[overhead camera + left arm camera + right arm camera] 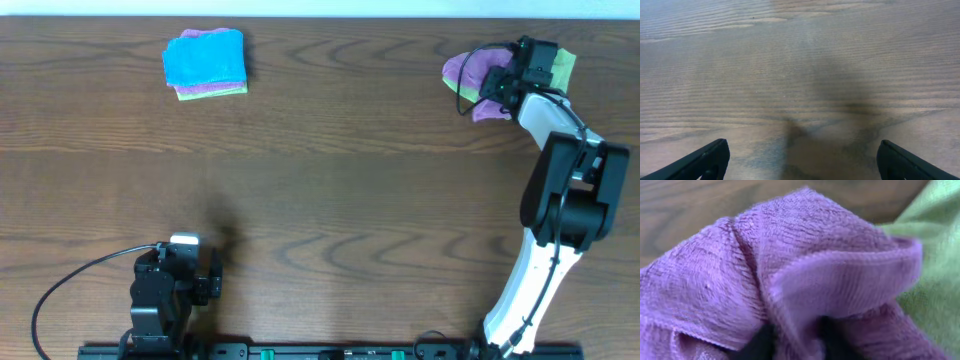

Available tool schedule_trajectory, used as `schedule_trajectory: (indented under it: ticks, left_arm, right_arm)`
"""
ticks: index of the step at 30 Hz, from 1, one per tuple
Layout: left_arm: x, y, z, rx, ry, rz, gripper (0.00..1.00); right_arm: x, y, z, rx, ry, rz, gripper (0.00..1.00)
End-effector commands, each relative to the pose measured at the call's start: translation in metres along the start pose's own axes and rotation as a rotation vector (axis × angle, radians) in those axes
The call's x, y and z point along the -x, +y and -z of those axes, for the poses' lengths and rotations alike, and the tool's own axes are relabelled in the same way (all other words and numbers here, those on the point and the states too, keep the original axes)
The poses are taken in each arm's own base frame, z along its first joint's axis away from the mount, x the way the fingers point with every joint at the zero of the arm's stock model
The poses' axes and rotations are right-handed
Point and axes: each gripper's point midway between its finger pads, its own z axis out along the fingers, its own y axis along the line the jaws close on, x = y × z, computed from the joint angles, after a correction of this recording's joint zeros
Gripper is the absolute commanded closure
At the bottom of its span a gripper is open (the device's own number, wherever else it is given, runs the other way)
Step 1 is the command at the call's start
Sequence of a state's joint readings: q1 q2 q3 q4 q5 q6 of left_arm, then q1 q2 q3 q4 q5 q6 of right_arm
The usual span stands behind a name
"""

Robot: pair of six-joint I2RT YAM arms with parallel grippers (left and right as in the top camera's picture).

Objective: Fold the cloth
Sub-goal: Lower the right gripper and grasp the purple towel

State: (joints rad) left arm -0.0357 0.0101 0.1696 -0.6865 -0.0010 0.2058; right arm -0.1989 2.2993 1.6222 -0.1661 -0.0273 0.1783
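The purple microfibre cloth (466, 72) lies bunched in a loose heap near the far right corner of the wood-grain bench (330, 180). It partly overlaps a lime-green fuzzy cloth (565, 62) that shows beside it toward the right edge. It looks soft, light and limp, with a short fuzzy pile and a stitched hem. It should drape and sag from any hold rather than keep a shape. The nap ought to give good friction, so slipping seems a small risk; dragging the green one along seems the larger one. The right gripper (795, 342) is clamped on a raised ridge of the purple fabric, its dark fingertips (762, 342) showing on either side of the pinched fold in the wrist view. For a clean fold, a hemmed corner or edge would likely serve better than mid-fabric, since a pinch in the middle lifts a tent. Which part of the cloth this ridge belongs to I cannot tell. The left gripper (802, 162) stands wide apart over bare wood by the near left corner, holding nothing. A bright blue folded cloth (205, 55) tops a small stack by the far edge, toward the left. No brand, label or writing can be read.
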Motion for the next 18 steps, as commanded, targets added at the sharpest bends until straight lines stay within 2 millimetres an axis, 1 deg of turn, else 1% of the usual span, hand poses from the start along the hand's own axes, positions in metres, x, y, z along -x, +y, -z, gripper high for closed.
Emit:
schedule_trajectory:
  ticks: [1,6,10,11,14,18]
  left_arm:
    - [-0.005,0.000,-0.002,0.003,0.011,0.008,0.05]
    - [-0.005,0.000,-0.002,0.003,0.011,0.009,0.05]
    - [-0.005,0.000,-0.002,0.003,0.011,0.009,0.05]
    - [-0.005,0.000,-0.002,0.003,0.011,0.009,0.05]
    - [-0.005,0.000,-0.002,0.003,0.011,0.009,0.05]
    - [-0.005,0.000,-0.002,0.003,0.011,0.009,0.05]
  right_arm:
    - [0.003,-0.002,-0.003,0.004,-0.004,-0.012,0.99]
    - [0.036,0.006,0.027,0.018,-0.082,0.000,0.98]
    - [0.061,0.017,0.064,0.033,-0.129,0.028,0.99]
    - [0.064,0.020,0.071,0.035,-0.133,0.038,0.99]
    - [0.073,0.032,0.100,0.045,-0.139,0.096,0.99]
    - [0.070,0.050,0.139,0.061,-0.109,0.153,0.99]
